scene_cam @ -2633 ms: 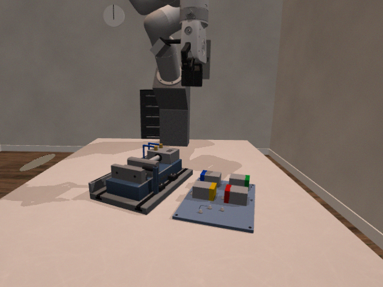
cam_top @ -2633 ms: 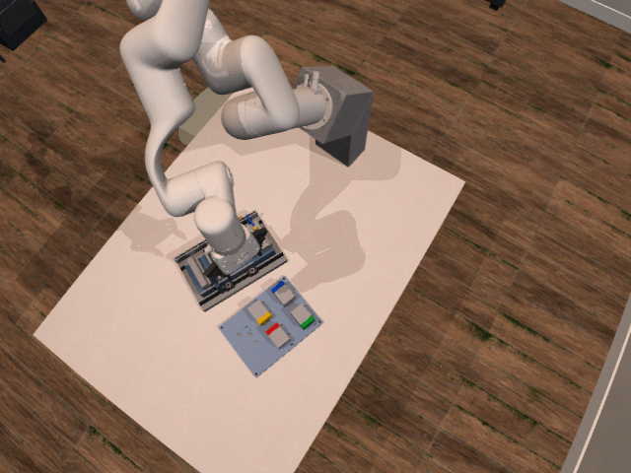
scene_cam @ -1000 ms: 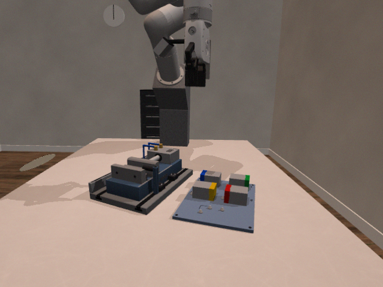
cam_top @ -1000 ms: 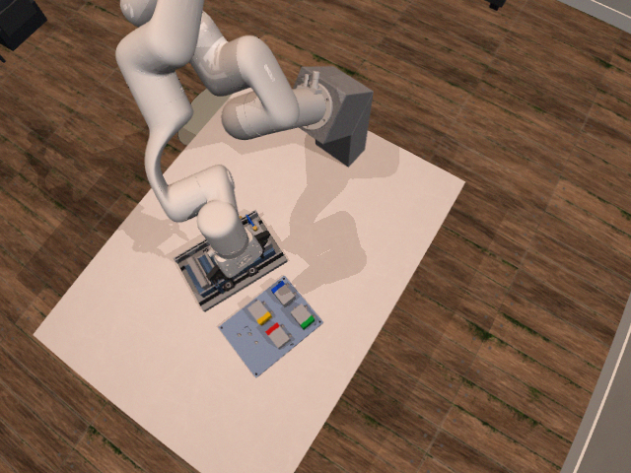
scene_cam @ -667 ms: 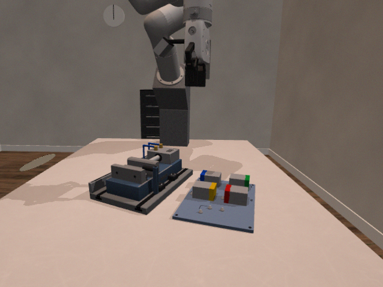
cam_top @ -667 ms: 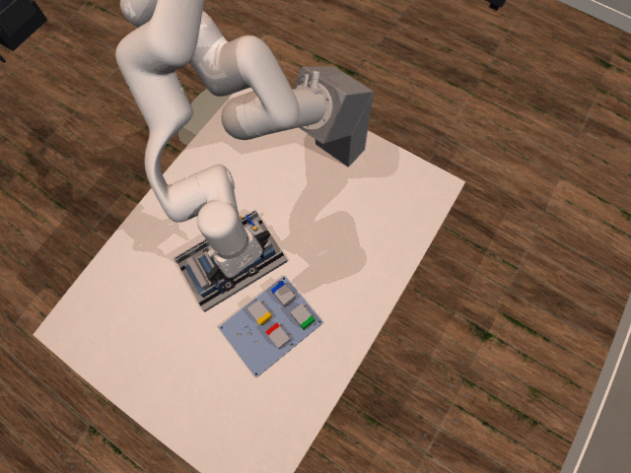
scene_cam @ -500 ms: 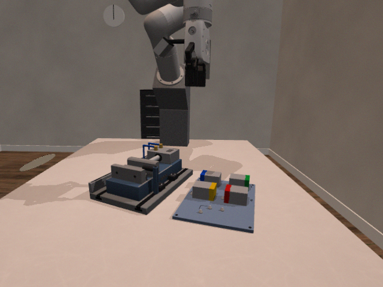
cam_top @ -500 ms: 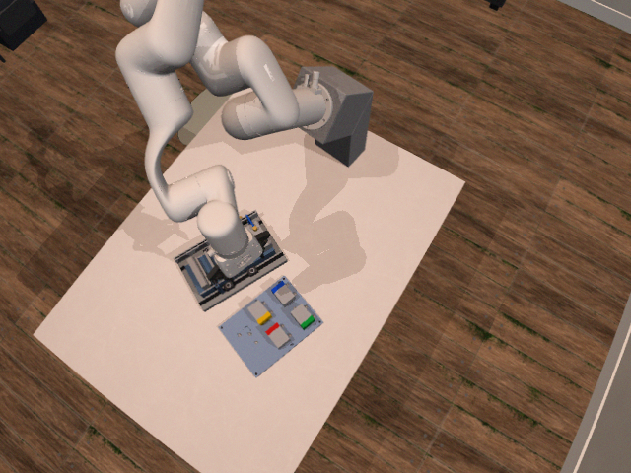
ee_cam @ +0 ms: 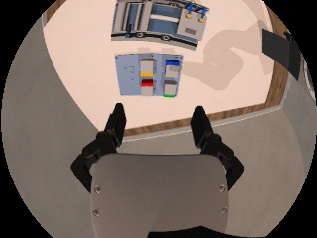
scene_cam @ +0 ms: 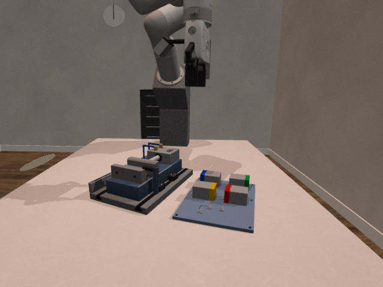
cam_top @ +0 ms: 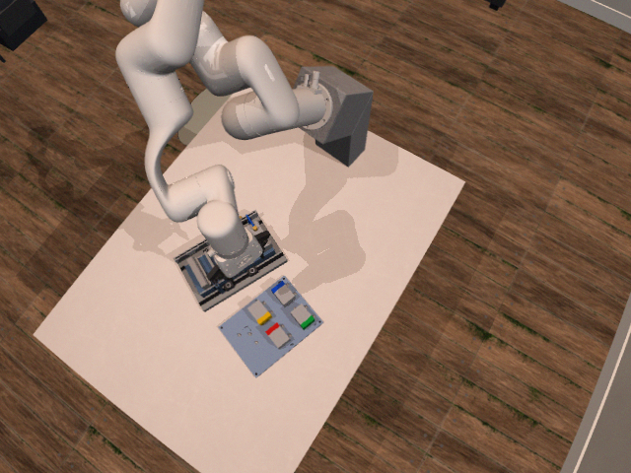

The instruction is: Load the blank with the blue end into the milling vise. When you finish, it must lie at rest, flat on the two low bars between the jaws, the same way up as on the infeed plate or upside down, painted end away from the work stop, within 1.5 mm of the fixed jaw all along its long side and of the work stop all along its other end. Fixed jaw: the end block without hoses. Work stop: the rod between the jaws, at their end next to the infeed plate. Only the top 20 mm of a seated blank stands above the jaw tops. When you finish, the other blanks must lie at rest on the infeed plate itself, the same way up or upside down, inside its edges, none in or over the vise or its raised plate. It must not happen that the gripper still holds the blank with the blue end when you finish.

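Blue-ended blank (scene_cam: 211,176) you see lying at the far left of the infeed plate (scene_cam: 216,220); the gripper (scene_cam: 195,74) hangs high above, fingers spread, holding nothing

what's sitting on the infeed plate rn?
Four grey blanks on the infeed plate: blue-ended, green-ended, yellow-ended, red-ended. Also three small pegs near its front edge. What lies under the blanks is covered.

White glossy arm (cam_top: 153,86), rounded tubular links, bulbous joints. Flanged base joint with bolt ring on grey angular pedestal (cam_top: 351,109). Wrist housing pale grey, small screws on face. Gripper (ee_cam: 158,122): black, two tapered fingers, black linkages either side.
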### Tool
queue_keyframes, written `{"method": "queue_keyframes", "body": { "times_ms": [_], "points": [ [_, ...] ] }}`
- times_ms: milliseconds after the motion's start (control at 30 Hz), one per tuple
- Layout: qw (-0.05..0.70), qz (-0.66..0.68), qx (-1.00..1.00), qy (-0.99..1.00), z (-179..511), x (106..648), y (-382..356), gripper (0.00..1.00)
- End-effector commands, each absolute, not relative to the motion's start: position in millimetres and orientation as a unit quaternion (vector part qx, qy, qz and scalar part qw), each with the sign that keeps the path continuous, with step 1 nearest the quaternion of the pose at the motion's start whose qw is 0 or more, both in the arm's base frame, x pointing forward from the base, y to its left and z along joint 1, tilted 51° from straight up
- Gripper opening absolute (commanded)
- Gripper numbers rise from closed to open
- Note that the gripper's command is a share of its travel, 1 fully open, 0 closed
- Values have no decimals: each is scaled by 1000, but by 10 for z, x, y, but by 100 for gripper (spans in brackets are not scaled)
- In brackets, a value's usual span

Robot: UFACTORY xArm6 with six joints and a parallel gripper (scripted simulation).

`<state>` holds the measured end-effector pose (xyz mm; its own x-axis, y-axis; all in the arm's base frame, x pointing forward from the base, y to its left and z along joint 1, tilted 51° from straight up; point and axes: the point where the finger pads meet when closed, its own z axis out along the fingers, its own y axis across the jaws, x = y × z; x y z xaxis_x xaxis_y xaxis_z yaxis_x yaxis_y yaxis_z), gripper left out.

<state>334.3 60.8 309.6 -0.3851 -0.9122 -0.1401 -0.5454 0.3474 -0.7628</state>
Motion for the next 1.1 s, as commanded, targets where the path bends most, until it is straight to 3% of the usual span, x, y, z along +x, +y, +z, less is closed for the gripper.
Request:
{"method": "queue_keyframes", "body": {
  "times_ms": [0,1067],
  "points": [
    [289,-319,-474,768,3109,3345,611,100],
    [289,-319,-474,768,2984,3496,572,100]
  ]
}}
